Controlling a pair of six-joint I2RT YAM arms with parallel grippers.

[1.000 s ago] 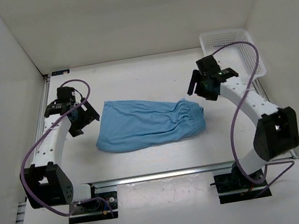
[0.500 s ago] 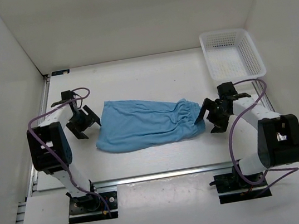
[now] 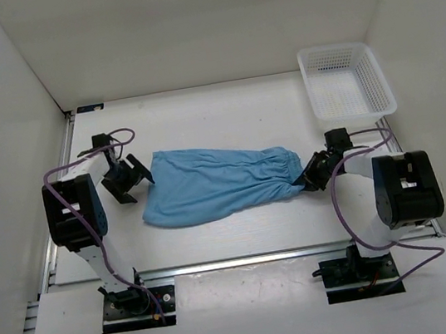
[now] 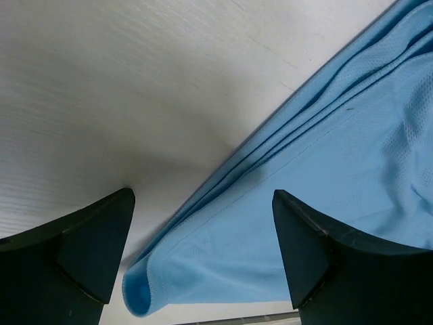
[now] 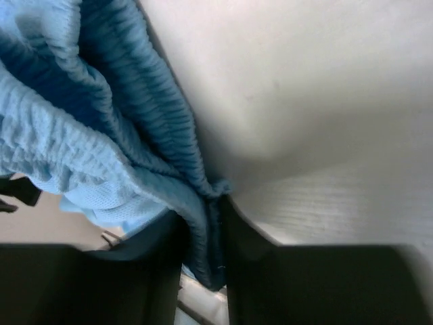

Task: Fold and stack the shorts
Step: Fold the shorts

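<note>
The shorts [image 3: 217, 186] lie flat across the middle of the counter [image 3: 224, 116], with the hem end toward 9 o'clock and the gathered waistband toward 3 o'clock. The right fingers [image 3: 308, 177] are pinched on the waistband edge. The left fingers [image 3: 133, 182] stand spread at the hem corner, gripping nothing. The cloth looks light, thin and limp, so it will likely sag and crease when lifted. The thick elastic band and the stitched hem seem the firmest places to hold. A white basket [image 3: 345, 81] sits farther back at 1 o'clock.
</note>
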